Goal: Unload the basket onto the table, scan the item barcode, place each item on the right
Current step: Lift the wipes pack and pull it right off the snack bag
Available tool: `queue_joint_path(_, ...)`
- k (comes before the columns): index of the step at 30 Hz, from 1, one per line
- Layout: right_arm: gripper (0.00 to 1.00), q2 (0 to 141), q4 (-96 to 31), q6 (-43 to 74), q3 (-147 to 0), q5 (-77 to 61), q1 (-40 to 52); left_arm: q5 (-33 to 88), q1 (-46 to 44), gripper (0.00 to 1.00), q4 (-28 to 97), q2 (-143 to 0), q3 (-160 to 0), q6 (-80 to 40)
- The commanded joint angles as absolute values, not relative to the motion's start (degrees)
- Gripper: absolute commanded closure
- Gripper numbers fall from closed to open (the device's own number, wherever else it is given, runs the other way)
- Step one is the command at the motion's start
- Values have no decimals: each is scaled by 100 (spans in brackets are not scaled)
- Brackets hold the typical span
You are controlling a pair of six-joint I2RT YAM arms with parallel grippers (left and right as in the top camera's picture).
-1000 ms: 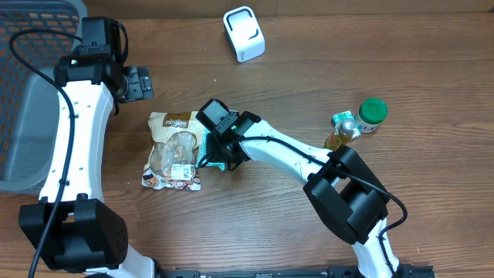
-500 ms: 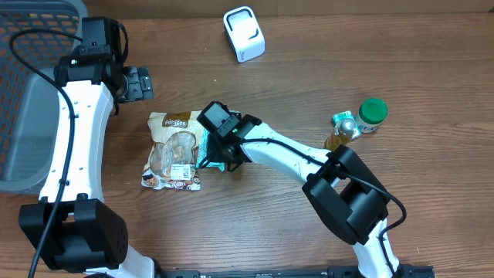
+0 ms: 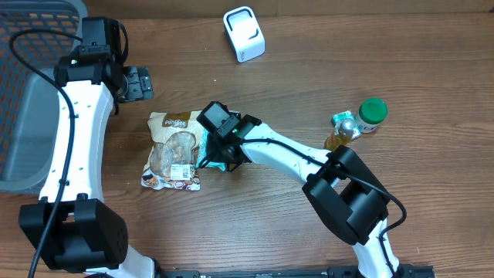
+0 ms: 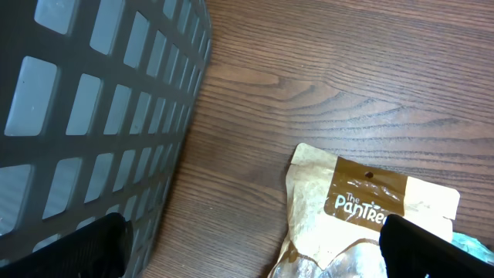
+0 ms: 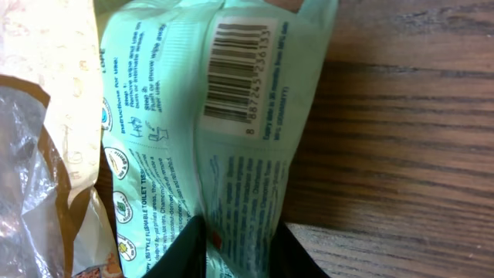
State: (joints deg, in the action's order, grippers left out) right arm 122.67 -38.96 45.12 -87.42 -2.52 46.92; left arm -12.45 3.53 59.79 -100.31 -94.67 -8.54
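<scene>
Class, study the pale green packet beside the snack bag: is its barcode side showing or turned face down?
Showing: the pale green packet has its barcode plainly facing the right wrist camera.

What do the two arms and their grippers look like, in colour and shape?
The left arm and right arm have white rounded links and bulky black joints, with thin black cables alongside. The left gripper and right gripper are black.

Left gripper (image 3: 139, 82) hangs wide open, its arm stretched forward. Right arm reaches across leftward, its gripper (image 3: 210, 160) pinching a green packet (image 5: 231, 154) between its jaws.
</scene>
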Motion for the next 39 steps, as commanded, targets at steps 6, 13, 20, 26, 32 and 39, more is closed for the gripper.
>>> queue_joint_path(6, 83, 12357, -4121, 4473, -8543, -1, 4619, -1238, 405, 1, 5970, -9963, -9588, -770)
queue_joint_path(13, 84, 12357, -4351, 4473, -8543, -3, 4429, -1238, 405, 1, 5970, -9963, -9588, -770)
queue_joint_path(20, 84, 12357, -4517, 4034, -8556, -3, 4158, -1238, 405, 0, 5970, -9963, -9588, -770)
queue_joint_path(26, 83, 12344, -4674, 4001, -8621, -3, 3868, -1238, 405, 1, 5970, -9963, -9588, -770)
queue_joint_path(32, 82, 12344, -5319, 3999, -9236, -34, 3594, -1238, 405, 0, 5970, -9963, -9588, -770)
queue_joint_path(39, 65, 12344, -5459, 3420, -9596, -1542, 3612, -1238, 405, 0, 5970, -9963, -9588, -770)
